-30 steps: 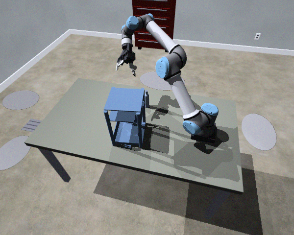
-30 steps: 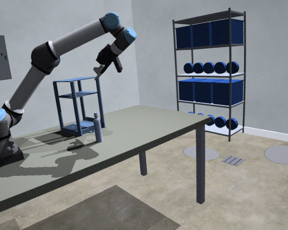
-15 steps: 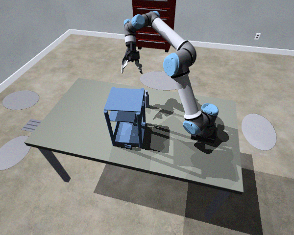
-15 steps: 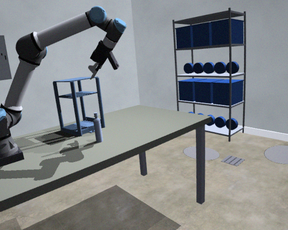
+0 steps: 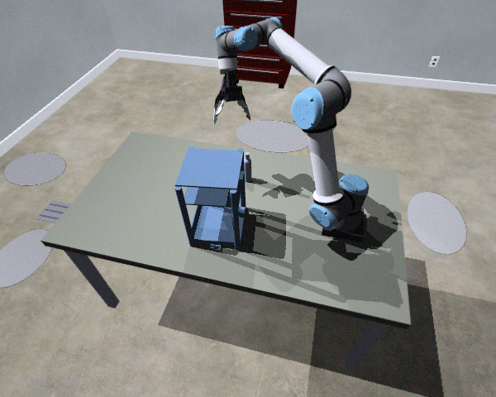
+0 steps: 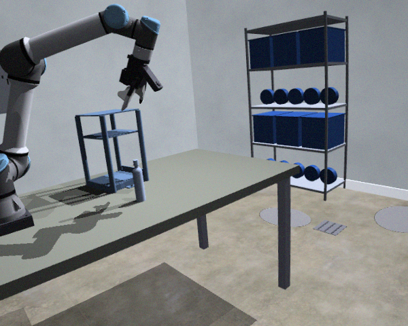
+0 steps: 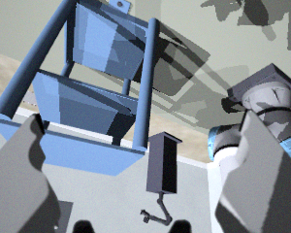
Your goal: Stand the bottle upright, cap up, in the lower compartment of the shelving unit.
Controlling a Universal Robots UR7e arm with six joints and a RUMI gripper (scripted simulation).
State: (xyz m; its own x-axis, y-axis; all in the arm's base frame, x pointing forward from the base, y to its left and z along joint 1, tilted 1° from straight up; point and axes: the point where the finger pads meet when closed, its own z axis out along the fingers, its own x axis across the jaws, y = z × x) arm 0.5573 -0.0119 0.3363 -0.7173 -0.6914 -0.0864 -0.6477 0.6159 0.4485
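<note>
Arm [image 5: 302, 57] raised high; end effector [image 5: 231, 108] open, pointing down.

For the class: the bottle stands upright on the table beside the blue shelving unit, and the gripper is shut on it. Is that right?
Not quite. The bottle does stand upright on the table beside the blue shelving unit, but the gripper is open and empty, high above the unit, as the exterior view shows.

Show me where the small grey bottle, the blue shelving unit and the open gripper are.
small grey bottle [image 6: 139, 184], exterior view, on its body.
blue shelving unit [image 5: 209, 167], top view, on its top board.
open gripper [image 5: 231, 114], top view, between fingertips.
</note>
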